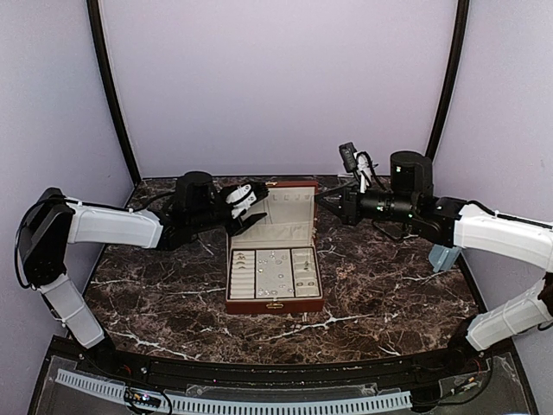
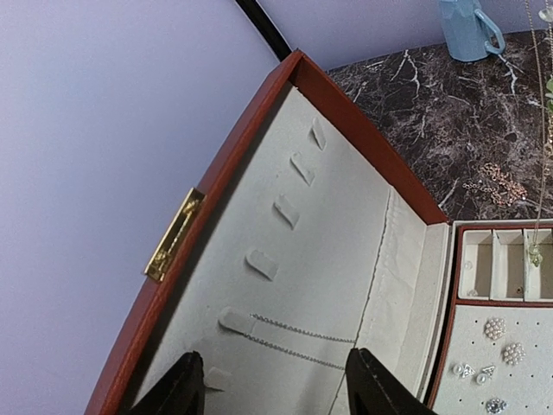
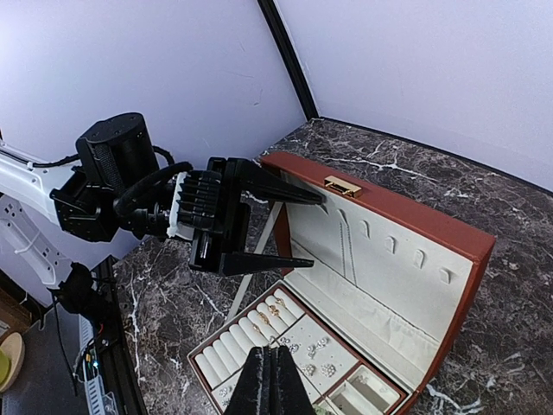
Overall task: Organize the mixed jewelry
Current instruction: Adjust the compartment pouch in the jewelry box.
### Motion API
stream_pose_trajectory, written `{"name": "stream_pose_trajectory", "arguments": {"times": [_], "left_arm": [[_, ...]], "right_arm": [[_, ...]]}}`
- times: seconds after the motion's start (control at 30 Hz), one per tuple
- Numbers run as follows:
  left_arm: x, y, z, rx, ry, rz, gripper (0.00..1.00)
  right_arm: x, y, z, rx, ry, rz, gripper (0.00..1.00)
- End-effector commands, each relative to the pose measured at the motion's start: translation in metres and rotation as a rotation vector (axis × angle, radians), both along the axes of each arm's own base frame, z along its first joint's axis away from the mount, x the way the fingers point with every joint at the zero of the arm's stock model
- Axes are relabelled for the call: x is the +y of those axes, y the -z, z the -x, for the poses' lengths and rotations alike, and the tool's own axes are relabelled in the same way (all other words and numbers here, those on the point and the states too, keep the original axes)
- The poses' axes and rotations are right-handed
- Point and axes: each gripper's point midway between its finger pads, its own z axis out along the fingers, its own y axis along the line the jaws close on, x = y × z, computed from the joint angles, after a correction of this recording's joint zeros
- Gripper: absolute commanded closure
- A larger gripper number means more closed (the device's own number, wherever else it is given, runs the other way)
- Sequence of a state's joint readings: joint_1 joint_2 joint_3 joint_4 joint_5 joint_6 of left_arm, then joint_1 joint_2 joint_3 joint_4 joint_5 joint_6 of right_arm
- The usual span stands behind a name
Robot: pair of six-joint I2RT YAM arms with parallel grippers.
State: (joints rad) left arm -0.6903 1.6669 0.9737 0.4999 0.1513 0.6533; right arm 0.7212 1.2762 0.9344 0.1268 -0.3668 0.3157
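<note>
Though top cam hides it, L wrist cam shows thin chain (image 2: 302, 329) ahead of fingers of left gripper (image 2: 274, 354), spread, empty; right gripper (image 3: 270, 380) pinched shut.

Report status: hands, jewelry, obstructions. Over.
Left hand open at lid. Right hand shut beside lid. Jewelry in tray, one chain across lid. No obstruction seen.

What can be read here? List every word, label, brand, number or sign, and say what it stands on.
No readable text in any view.
The gold clasp on the box lid looks plain.
The blue cup shows no print.
The small lit device by the arm bases is too small to read.
</note>
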Motion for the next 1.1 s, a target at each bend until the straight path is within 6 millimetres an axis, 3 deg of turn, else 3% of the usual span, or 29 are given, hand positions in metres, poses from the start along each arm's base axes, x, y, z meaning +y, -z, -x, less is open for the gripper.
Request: {"name": "stream_pose_trajectory", "arguments": {"times": [0.0,0.3,1.07], "left_arm": [[-0.002,-0.003,0.002,-0.005,0.008,0.002,0.43],[0.0,0.013,0.008,0.006,0.01,-0.057,0.5],[0.005,0.044,0.023,0.002,-0.009,-0.162,0.54]], "right_arm": [[0.004,-0.002,0.003,-0.013,-0.015,-0.019,1.0],[0.003,-0.001,0.002,-0.012,-0.011,-0.016,1.0],[0.003,0.003,0.002,-0.001,-0.009,-0.016,1.0]]}}
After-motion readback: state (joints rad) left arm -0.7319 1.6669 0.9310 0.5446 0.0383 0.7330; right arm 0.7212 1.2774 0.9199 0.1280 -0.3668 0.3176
